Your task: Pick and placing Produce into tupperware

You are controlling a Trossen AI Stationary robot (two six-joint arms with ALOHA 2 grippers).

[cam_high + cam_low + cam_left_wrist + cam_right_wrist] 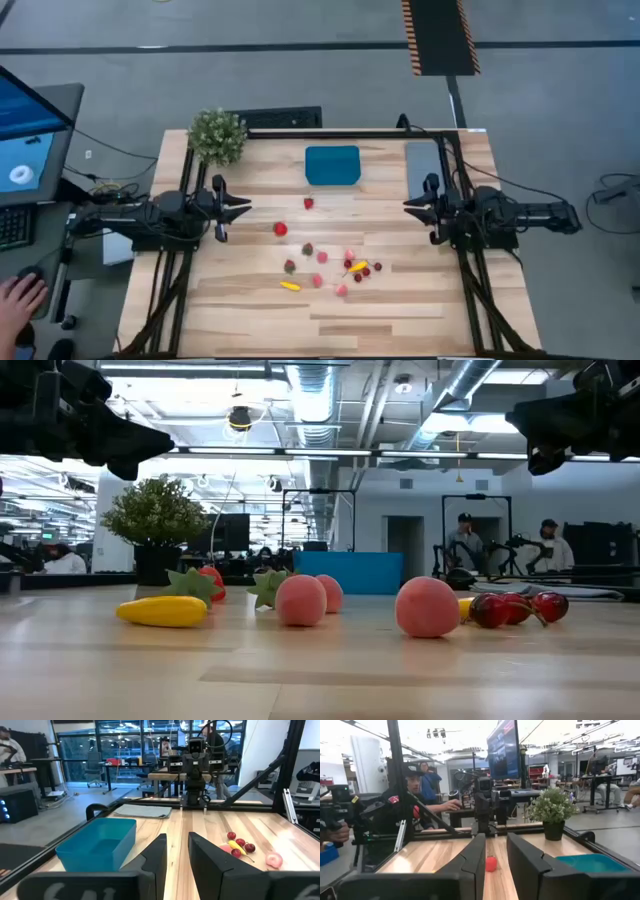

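Small toy produce (330, 268) lies scattered on the wooden table's middle and near part: red strawberries (281, 229), pink pieces (427, 607), dark cherries (510, 608) and two yellow pieces (163, 611). The teal tupperware (332, 165) stands toward the far edge, also seen in the left wrist view (100, 844). My left gripper (240, 207) hovers at the table's left side, open, above the surface. My right gripper (412, 207) hovers at the right side, open, facing the left one. Neither touches anything.
A bushy potted plant (217, 136) stands at the far left corner. A grey flat plate (424, 165) lies to the right of the tupperware. A person's hand (20, 296) rests beside the table's left, near a monitor. People sit in the room beyond.
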